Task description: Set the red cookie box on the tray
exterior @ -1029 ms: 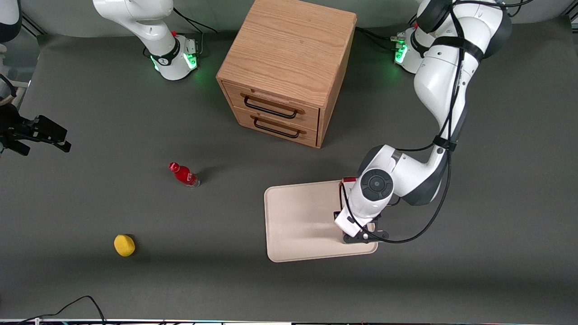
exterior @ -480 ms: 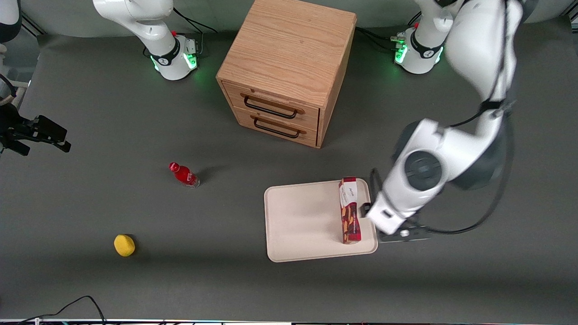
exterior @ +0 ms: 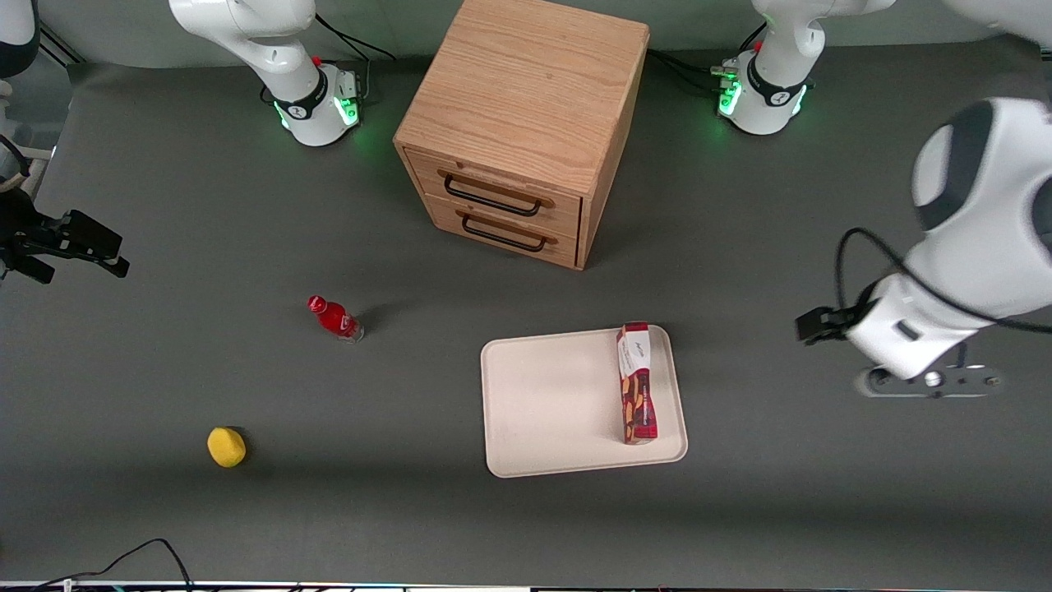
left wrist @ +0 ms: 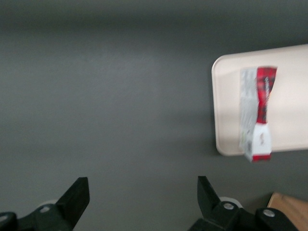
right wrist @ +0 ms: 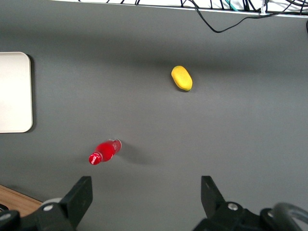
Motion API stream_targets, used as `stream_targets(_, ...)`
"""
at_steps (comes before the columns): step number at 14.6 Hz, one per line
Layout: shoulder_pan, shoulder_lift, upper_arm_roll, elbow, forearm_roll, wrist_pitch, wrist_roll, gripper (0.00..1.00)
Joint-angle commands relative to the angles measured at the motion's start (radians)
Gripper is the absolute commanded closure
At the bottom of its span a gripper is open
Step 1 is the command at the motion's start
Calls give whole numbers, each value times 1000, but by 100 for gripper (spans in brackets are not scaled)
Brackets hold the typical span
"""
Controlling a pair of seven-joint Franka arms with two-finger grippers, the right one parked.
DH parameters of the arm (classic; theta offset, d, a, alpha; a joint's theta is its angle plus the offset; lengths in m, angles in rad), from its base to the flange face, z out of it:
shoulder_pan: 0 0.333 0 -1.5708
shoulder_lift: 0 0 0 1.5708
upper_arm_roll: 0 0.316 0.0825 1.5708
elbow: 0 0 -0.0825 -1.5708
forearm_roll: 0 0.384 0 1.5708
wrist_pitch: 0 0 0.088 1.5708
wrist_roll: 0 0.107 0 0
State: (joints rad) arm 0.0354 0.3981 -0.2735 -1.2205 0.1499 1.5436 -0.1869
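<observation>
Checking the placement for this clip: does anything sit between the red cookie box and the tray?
Nothing visible does. The red cookie box already lies on the tray, along its edge toward the working arm's end. The gripper is open, away from the tray above bare table.

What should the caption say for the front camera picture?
Long dark-red cookie box lies on the cream rectangular tray; the open gripper hovers above bare table, toward the working arm's end.

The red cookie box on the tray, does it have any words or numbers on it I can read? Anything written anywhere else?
Long dark-red cookie box on the flat cream-beige tray: small print on its white end panel, too small to read.
Small red bottle: white mark on the label, unreadable.
Wooden two-drawer cabinet, yellow lemon-shaped object: no writing seen.
Left arm's open gripper, over bare table away from the tray: no writing seen.
</observation>
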Motion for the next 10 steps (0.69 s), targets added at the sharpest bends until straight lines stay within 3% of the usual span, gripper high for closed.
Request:
stream_targets(1,64,-65,-1,-33,-30,-68,124,0)
stream_targets(5,75,-108,5,-22,-36,-141,286,0)
stream_targets(10,97,-125,16,-16,-36,-177,323,0)
